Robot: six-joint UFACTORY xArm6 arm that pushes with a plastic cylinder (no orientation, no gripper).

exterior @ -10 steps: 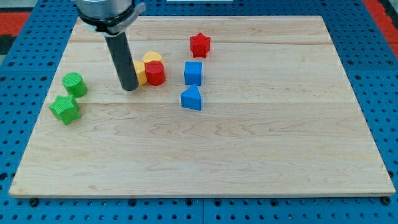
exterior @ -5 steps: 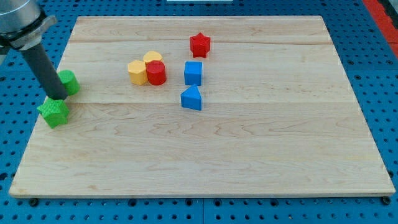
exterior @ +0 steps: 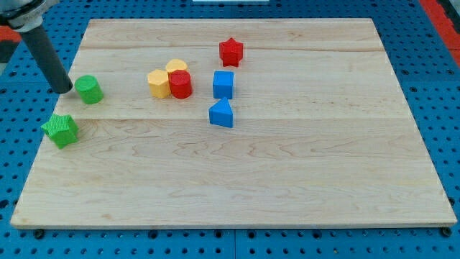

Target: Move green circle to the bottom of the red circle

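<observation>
The green circle (exterior: 89,89) stands near the board's left edge. My tip (exterior: 63,89) is just to its left, touching or nearly touching it. The red circle (exterior: 180,84) is toward the view's upper middle, well to the right of the green circle, pressed against two yellow blocks (exterior: 159,83) on its left. The dark rod rises from the tip to the view's top left corner.
A green star (exterior: 61,130) lies below the tip near the left edge. A red star (exterior: 231,52), a blue cube (exterior: 223,84) and a blue angled block (exterior: 221,114) stand right of the red circle. The wooden board (exterior: 287,180) rests on a blue pegboard.
My tip swept from beside the yellow blocks to the left edge, nudging the green star down-left, then moved to the green circle's left side. The green circle has shifted slightly right.
</observation>
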